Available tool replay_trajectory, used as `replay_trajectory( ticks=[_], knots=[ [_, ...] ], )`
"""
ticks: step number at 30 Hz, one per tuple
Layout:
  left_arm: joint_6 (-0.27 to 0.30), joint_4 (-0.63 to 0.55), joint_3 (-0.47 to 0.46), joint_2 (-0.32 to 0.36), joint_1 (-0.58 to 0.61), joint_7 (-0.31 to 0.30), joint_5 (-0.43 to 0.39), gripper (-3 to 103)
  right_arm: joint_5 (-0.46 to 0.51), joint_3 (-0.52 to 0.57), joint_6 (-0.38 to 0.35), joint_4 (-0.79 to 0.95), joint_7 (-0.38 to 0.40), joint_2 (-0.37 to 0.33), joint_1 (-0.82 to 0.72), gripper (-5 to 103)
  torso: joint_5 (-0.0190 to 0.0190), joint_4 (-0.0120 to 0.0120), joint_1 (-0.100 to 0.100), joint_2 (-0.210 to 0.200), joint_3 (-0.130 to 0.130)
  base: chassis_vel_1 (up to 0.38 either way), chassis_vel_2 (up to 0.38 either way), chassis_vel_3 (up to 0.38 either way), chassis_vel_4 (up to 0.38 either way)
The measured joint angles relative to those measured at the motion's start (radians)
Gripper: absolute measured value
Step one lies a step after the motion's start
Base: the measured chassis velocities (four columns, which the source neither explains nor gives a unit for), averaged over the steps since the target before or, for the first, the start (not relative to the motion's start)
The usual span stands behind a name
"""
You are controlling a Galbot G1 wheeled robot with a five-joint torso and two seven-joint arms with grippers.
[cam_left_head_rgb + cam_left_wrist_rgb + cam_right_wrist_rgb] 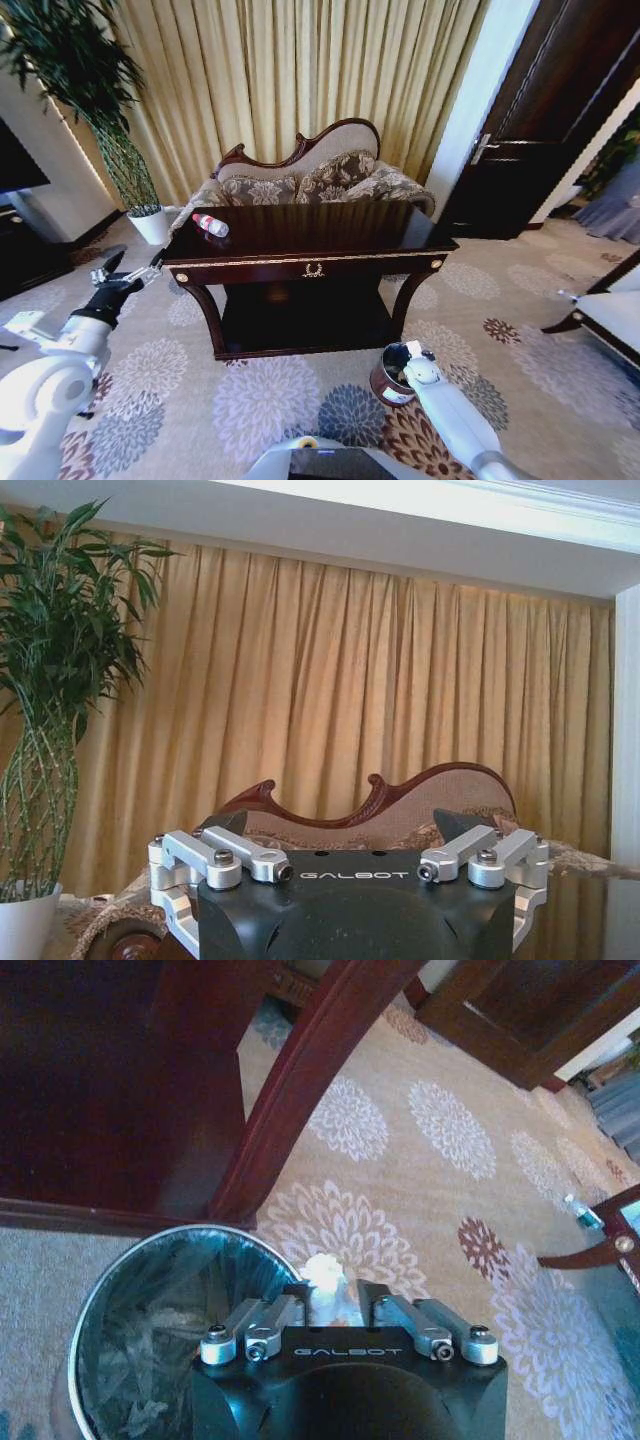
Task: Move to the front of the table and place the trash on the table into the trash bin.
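While I hold the rig in front of the table, this is what my feeds give me:

Right gripper [335, 1305]: low over the carpet, just beside the rim of the trash bin [150, 1260]; its black fingers are closed on a crumpled white scrap [328, 1285], soft and wrinkled, pinched between the pads.

Trash bin: round, dark brown outside with a shiny metal rim and a white square label on its side, as my head view shows [392, 378]; a dark crinkled liner inside. It sits under and slightly to one side of my right gripper, on the floor by the table's right front leg.

Left gripper [128, 268]: raised off the table's left front corner, black fingers spread apart, nothing between them.

Clear plastic bottle [210, 225]: lying on its side on the tabletop, red cap, red-white label, just beyond my left gripper near the left corner.

Table [310, 262]: dark glossy wood, thin gold trim, gold emblem on the drawer front, curved legs, lower shelf. One curved leg [300, 1080] rises just ahead of my right gripper.

Carpet [270, 400]: beige, with large round floral medallions.

Sofa [310, 175]: carved wood back, patterned upholstery, behind the table.
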Motion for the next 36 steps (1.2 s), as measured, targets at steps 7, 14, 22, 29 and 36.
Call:
replay_trajectory(
  ticks=[7,14,22,29,36],
  knots=[
    [0.001,0.004,-0.005,0.006,-0.002,0.0,-0.004,100,0.0,0.005,0.008,0.015,0.002,-0.002,-0.006,54,0.0001,-0.0001,0.0,0.0,0.0,0.0,0.0,0.0,0.0],
    [0.001,0.001,0.001,0.005,-0.003,0.0,-0.004,100,0.001,0.007,0.012,0.024,0.004,-0.005,-0.011,81,0.0001,-0.0001,0.0,0.0,0.0,0.0,0.0,0.0,0.0],
    [0.0,-0.008,-0.022,0.003,0.016,0.003,-0.009,100,0.017,0.006,0.008,-0.006,0.033,0.002,0.007,99,0.0001,-0.0001,0.0,0.0,0.0,0.0,0.0,0.0,0.0],
    [-0.004,-0.021,-0.032,-0.004,0.029,0.005,-0.009,100,0.155,0.002,-0.015,-0.089,0.142,0.033,0.067,100,0.0004,0.0002,0.0,0.0,0.0,0.0,0.0,0.0,0.0],
    [-0.004,-0.037,-0.037,-0.005,0.035,0.005,-0.007,100,0.327,0.029,-0.025,-0.122,0.2,0.048,0.098,100,0.0001,0.0001,0.0,0.0,0.0,0.0,0.0,0.0,0.0]
  ],
)
